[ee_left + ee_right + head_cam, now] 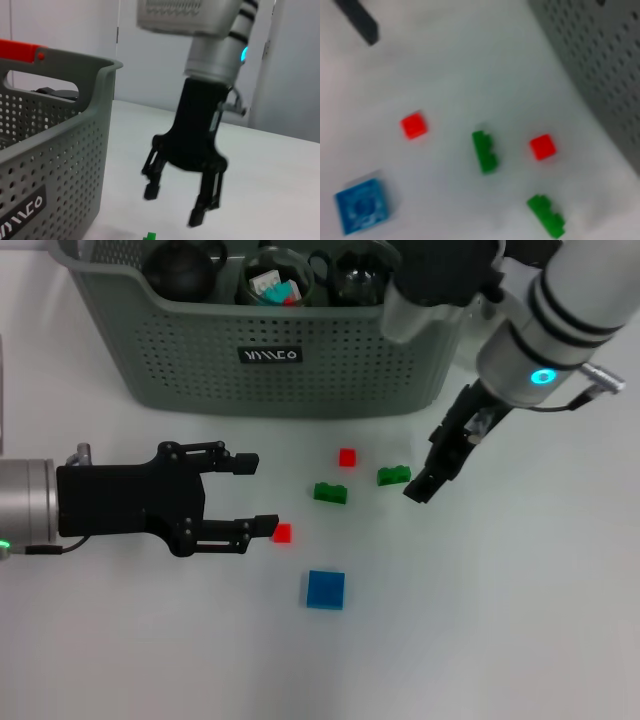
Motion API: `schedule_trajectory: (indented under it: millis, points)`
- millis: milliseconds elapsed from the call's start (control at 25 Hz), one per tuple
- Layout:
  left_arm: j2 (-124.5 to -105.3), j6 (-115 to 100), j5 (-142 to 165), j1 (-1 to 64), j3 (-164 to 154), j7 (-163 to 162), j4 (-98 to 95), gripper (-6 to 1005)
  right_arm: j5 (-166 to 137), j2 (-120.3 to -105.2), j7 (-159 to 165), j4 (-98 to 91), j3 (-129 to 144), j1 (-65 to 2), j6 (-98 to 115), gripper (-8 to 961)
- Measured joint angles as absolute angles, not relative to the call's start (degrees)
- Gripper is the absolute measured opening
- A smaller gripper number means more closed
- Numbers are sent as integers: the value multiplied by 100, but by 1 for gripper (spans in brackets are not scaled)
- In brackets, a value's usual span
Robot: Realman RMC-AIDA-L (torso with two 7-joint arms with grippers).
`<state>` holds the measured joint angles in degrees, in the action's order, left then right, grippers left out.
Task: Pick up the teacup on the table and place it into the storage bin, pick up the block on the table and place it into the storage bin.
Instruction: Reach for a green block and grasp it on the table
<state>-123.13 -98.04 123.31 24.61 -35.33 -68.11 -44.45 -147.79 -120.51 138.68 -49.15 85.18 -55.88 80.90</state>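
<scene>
Jaws of the left gripper (262, 494) stand open at nine o'clock, touching nothing, one tip beside a red block (282, 533). Nearest lies a blue block (325, 590); two green blocks (330, 493) and another red one wait on the white table (520, 640). Right gripper (430, 478) hangs open, empty, at two o'clock. Farthest, at twelve, the storage bin (200, 350) holds dark rounded things, perhaps the teacup.

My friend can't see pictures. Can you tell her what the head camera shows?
Two black tools hang open over a white table: left tool beside a red block, right tool by a green block. More blocks lie nearby, and a grey bin stands behind.
</scene>
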Motion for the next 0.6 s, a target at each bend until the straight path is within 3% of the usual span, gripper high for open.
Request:
schedule_trajectory:
  millis: [600]
  points:
    - [-12338, -9799, 12331, 2441, -3533, -6816, -4438, 765, -14224, -12089, 13795, -3925, 9215, -5905, 6898, 868]
